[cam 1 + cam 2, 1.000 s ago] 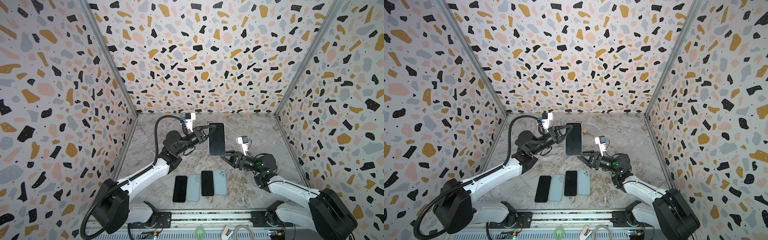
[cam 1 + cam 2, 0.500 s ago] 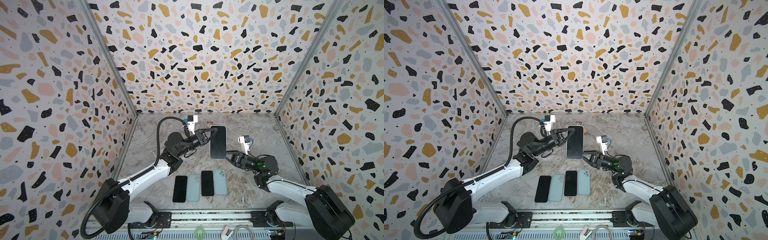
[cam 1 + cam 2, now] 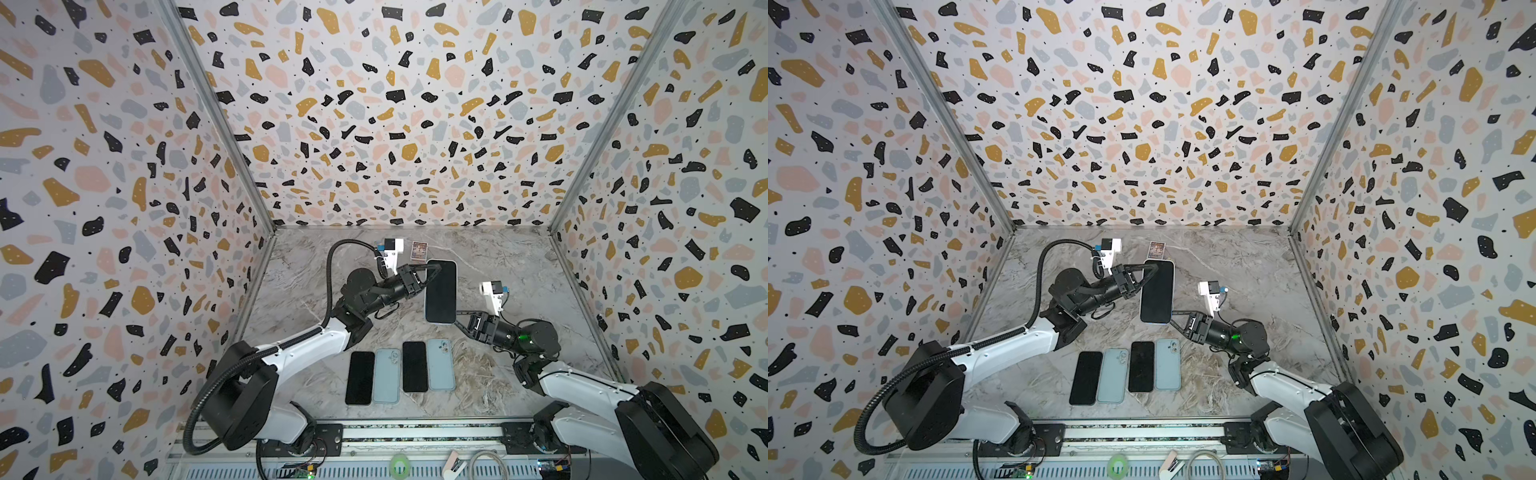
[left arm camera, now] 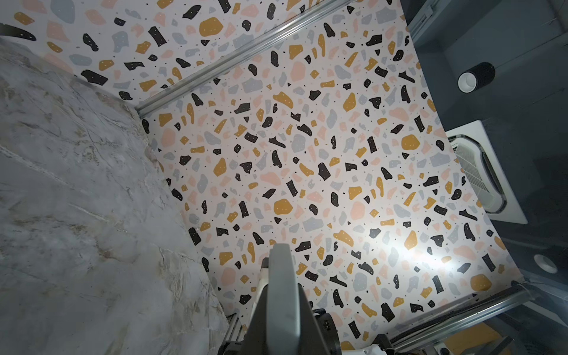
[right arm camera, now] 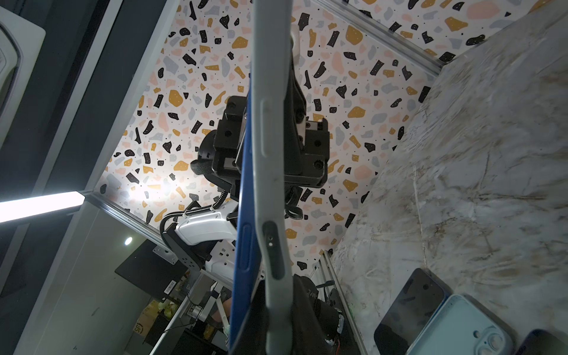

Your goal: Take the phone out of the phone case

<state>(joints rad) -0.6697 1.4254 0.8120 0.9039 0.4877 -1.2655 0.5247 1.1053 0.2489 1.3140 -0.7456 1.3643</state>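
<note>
The phone (image 3: 440, 297) (image 3: 1157, 297), dark screen up, sits in a pale grey phone case and hangs tilted above the table between both arms. My left gripper (image 3: 428, 270) (image 3: 1144, 270) is shut on the case's far left edge; the left wrist view shows the grey case edge (image 4: 281, 292) pinched between its fingers. My right gripper (image 3: 459, 320) (image 3: 1175, 318) is shut on the case's near right corner. In the right wrist view the phone's blue side (image 5: 246, 215) stands slightly apart from the grey case rim (image 5: 270, 153) at the near end.
On the table near the front lie a black phone (image 3: 360, 377), a light-blue one back up (image 3: 387, 375), another black phone (image 3: 414, 366) and another light-blue one (image 3: 441, 364). A small card (image 3: 419, 250) lies at the back. Patterned walls enclose three sides.
My right gripper has moved up to the cased phone's near right corner and shut on it. The left arm has shifted the phone slightly right and lower.
</note>
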